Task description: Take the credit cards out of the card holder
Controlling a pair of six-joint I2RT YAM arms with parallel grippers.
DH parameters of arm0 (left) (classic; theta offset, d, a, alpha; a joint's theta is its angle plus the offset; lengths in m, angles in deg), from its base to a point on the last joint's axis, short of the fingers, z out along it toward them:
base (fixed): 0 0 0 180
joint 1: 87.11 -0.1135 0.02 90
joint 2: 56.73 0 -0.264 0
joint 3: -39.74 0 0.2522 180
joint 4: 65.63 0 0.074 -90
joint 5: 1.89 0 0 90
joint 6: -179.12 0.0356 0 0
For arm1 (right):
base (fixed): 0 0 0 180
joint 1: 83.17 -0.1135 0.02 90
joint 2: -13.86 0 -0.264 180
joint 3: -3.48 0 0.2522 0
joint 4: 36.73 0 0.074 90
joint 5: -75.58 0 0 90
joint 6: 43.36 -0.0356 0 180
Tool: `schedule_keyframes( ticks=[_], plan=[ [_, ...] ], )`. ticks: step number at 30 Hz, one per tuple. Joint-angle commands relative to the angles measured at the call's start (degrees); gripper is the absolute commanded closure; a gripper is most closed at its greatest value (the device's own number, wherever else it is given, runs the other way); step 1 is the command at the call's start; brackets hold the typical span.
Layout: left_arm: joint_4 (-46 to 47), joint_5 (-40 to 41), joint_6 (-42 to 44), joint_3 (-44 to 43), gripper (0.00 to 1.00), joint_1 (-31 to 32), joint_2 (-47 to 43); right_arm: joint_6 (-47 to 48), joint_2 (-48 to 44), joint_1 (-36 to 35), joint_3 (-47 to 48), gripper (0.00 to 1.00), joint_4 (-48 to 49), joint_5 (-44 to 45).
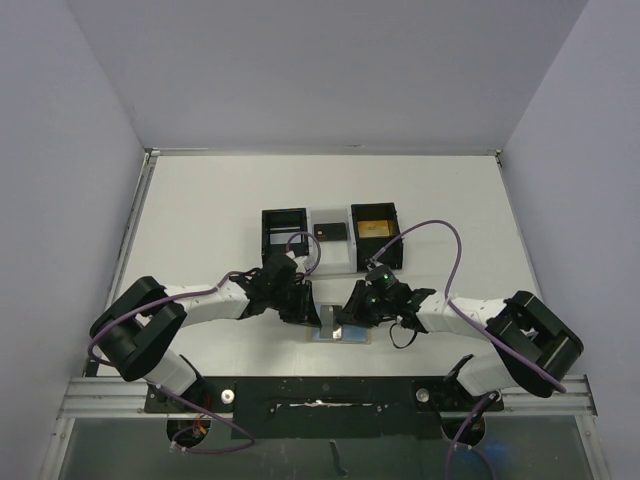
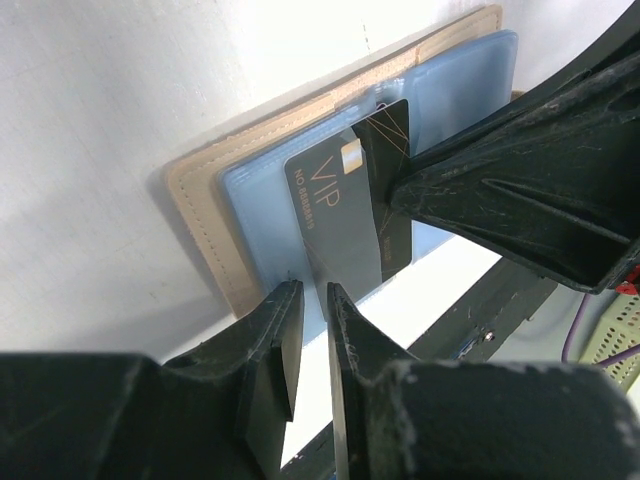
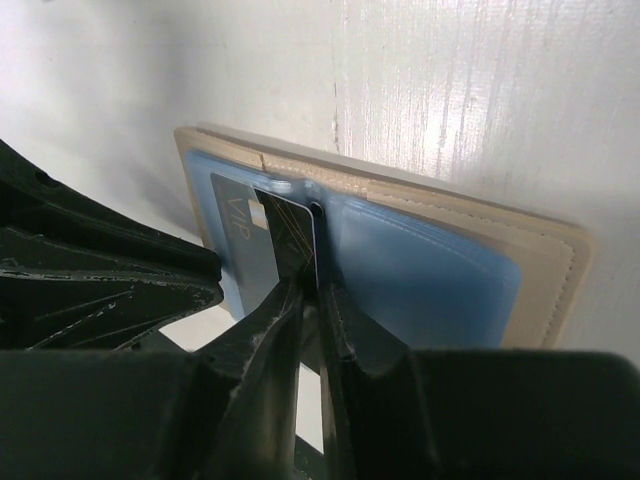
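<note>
The tan card holder (image 2: 200, 215) lies open on the table near the front edge, its blue-grey panels (image 3: 420, 265) facing up; it also shows in the top view (image 1: 340, 337). A black card with gold lines (image 2: 392, 170) sticks out of a panel, and my right gripper (image 3: 315, 285) is shut on its edge. A grey VIP card (image 2: 330, 215) leans out beside it. My left gripper (image 2: 312, 292) has its jaws a narrow gap apart with the tips at that card's lower edge. I cannot tell whether they pinch it.
The black three-compartment tray (image 1: 283, 238) stands behind the arms, with a dark card (image 1: 331, 232) in its middle part and a gold card (image 1: 374, 228) in its right part. The table's front edge and metal rail (image 1: 320, 392) lie just in front of the holder.
</note>
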Motion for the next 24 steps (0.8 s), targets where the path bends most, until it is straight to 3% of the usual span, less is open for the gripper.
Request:
schedule_keyframes(
  ticks=[1,8,15,24],
  plan=[
    [-2.89,3.66,1.96,0.43,0.84,0.14,0.27,0.93,-1.16,-0.17,2.11,0.89,-1.49,1.89],
    [-3.60,4.77,2.18,0.39,0.86,0.14,-0.23,1.82,-3.65,2.24,1.54,0.96,-5.11,1.84],
    [-3.50,4.61,2.07,0.18,0.85,0.14,-0.75,2.78,-5.32,4.25,0.27,0.96,-4.08,-1.16],
    [-2.75,2.35,2.13,-4.87,0.72,0.14,-3.99,1.14,-5.08,4.24,-0.16,0.94,-1.65,-0.91]
  ],
)
